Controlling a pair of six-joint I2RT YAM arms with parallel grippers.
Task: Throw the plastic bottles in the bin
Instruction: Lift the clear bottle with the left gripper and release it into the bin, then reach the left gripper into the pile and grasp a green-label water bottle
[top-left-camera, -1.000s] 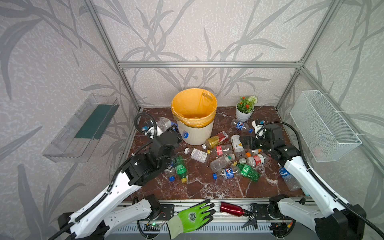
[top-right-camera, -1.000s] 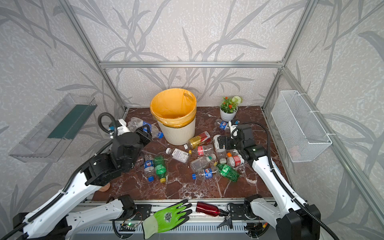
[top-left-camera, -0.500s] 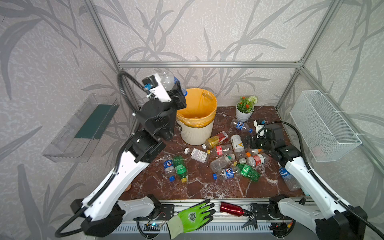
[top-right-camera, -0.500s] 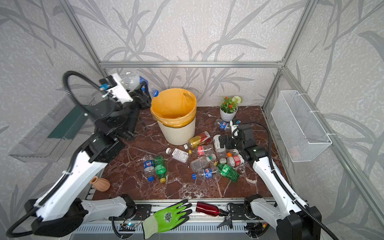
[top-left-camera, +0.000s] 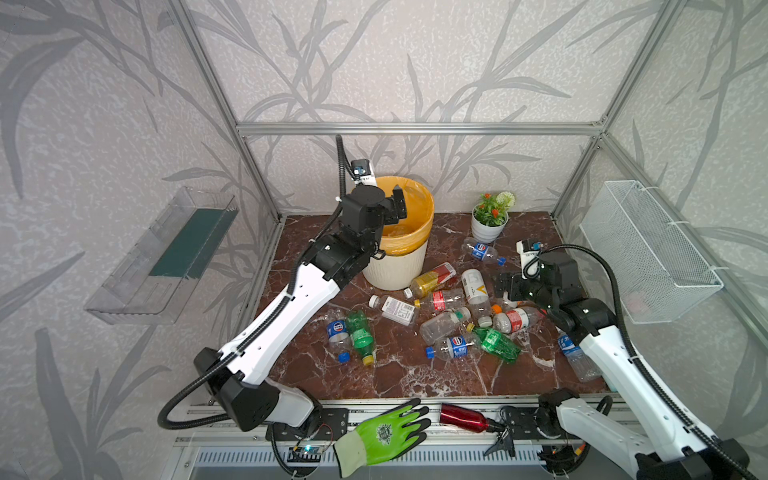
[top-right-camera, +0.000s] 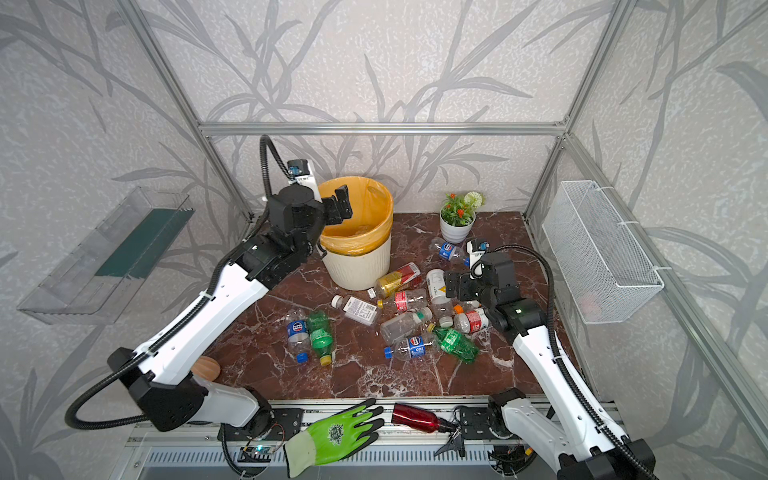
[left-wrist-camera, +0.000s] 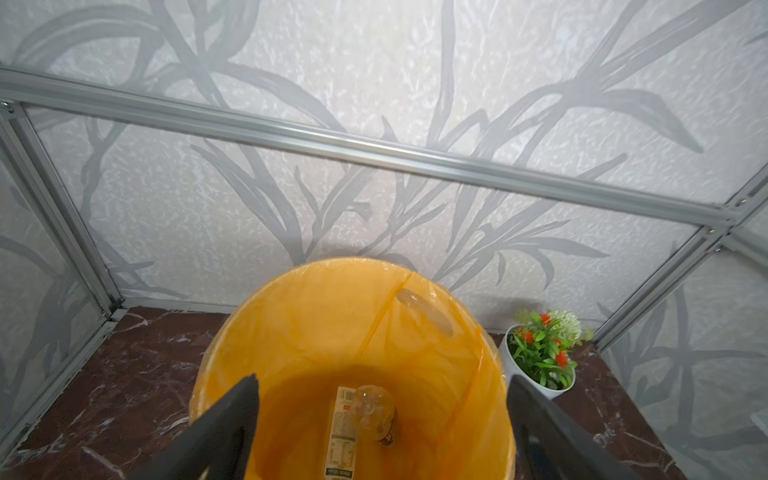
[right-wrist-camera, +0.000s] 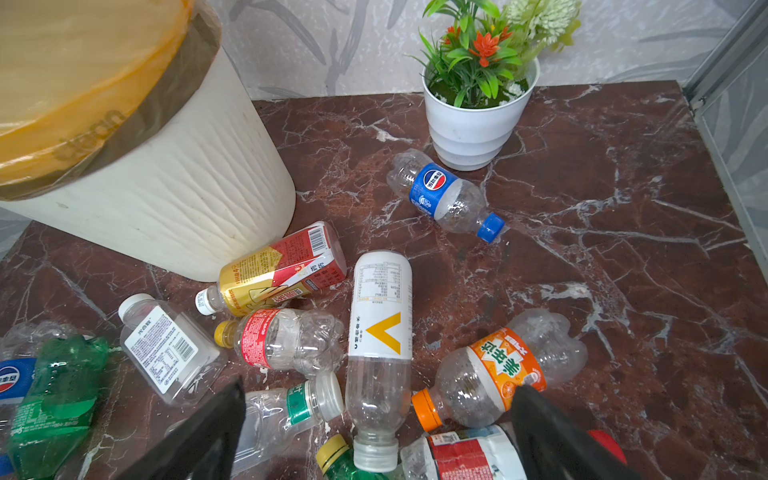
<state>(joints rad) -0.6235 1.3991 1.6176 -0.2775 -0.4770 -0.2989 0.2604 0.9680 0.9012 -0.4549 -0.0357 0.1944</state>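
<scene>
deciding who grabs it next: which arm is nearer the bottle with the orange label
Right. The right arm holds its jaws open close over the orange-label bottle; the left arm has its jaws over the bin, far off.

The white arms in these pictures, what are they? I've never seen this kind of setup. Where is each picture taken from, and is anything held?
They are two robot arms, each ending in a two-fingered gripper. Two pictures look down from overhead on the whole booth; the other two come from a camera on each wrist. On the marble table stand a yellow-lined bin and a potted plant; a dozen or so empty bottles lie scattered, and at least two items lie inside the bin. The left gripper hangs open over the bin, empty. The right gripper is open too, just above the bottles. A glove and a red metal bottle lie at the front.
</scene>
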